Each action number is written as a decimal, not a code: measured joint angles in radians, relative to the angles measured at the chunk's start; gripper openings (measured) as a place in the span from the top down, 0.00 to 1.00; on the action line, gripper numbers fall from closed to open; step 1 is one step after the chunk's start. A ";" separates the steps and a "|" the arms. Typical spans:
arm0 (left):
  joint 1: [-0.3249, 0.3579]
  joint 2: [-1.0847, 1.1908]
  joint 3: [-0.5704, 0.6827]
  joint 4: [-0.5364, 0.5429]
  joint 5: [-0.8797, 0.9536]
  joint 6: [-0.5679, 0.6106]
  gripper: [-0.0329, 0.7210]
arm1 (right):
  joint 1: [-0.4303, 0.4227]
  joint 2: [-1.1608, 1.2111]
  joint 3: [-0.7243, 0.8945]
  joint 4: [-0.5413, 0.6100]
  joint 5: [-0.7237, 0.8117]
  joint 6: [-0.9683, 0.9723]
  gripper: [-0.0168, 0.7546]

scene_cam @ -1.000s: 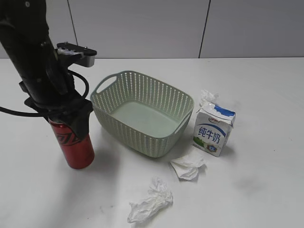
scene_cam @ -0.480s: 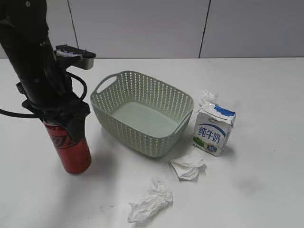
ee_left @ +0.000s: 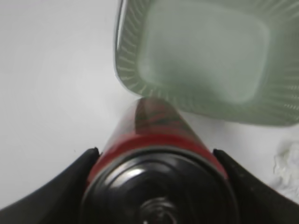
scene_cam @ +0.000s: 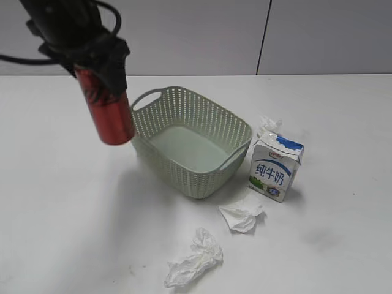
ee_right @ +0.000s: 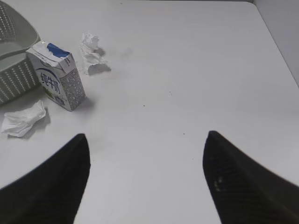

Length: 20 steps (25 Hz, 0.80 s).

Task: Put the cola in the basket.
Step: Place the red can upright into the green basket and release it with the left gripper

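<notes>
Left gripper (scene_cam: 98, 52) grips cola (scene_cam: 110, 113) aloft beside basket (scene_cam: 236, 125).

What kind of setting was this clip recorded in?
Probably a lab or test bench, not a home: a bare white table against plain grey wall panels, with staged props: a pale green perforated plastic basket, a white-and-blue milk carton and crumpled white tissues.

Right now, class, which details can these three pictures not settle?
- Cola lettering: blurred, partly covered by the left gripper in the exterior view.
- Basket far end: cut off by the left wrist view's edges.
- Right gripper: only its fingers show; arm out of frame.
</notes>
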 joint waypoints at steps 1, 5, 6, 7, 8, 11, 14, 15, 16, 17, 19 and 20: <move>0.000 0.000 -0.034 0.000 0.001 0.000 0.25 | 0.000 0.000 0.000 0.000 0.000 0.000 0.24; 0.000 0.000 -0.172 0.000 0.004 0.000 0.25 | 0.000 0.000 0.000 0.000 0.000 0.000 0.24; 0.000 0.000 -0.203 0.000 0.006 0.000 0.25 | 0.000 0.000 0.000 0.000 0.000 0.000 0.24; 0.000 0.000 -0.230 0.000 0.008 0.000 0.25 | 0.000 0.000 0.000 0.000 0.000 0.000 0.24; 0.000 0.001 -0.251 0.000 0.010 0.000 0.25 | 0.000 0.000 0.000 0.000 0.000 0.000 0.24; -0.005 0.019 -0.302 0.002 0.014 0.000 0.25 | 0.000 0.000 0.000 0.000 0.000 0.000 0.24; -0.038 0.063 -0.313 0.007 0.017 0.000 0.25 | 0.000 0.000 0.000 0.000 0.000 0.000 0.24; -0.053 0.081 -0.313 0.010 0.018 0.000 0.25 | 0.000 0.000 0.000 0.000 0.000 0.000 0.24; -0.074 0.104 -0.313 0.011 0.019 0.000 0.25 | 0.000 0.000 0.000 0.000 0.000 0.000 0.24; -0.096 0.129 -0.313 0.014 0.020 0.000 0.25 | 0.000 0.000 0.000 0.000 0.000 0.000 0.24; -0.128 0.176 -0.313 0.018 0.019 0.000 0.25 | 0.000 0.000 0.000 0.000 0.000 0.000 0.24; -0.141 0.203 -0.313 0.011 0.019 0.000 0.25 | 0.000 0.000 0.000 0.000 0.000 0.000 0.24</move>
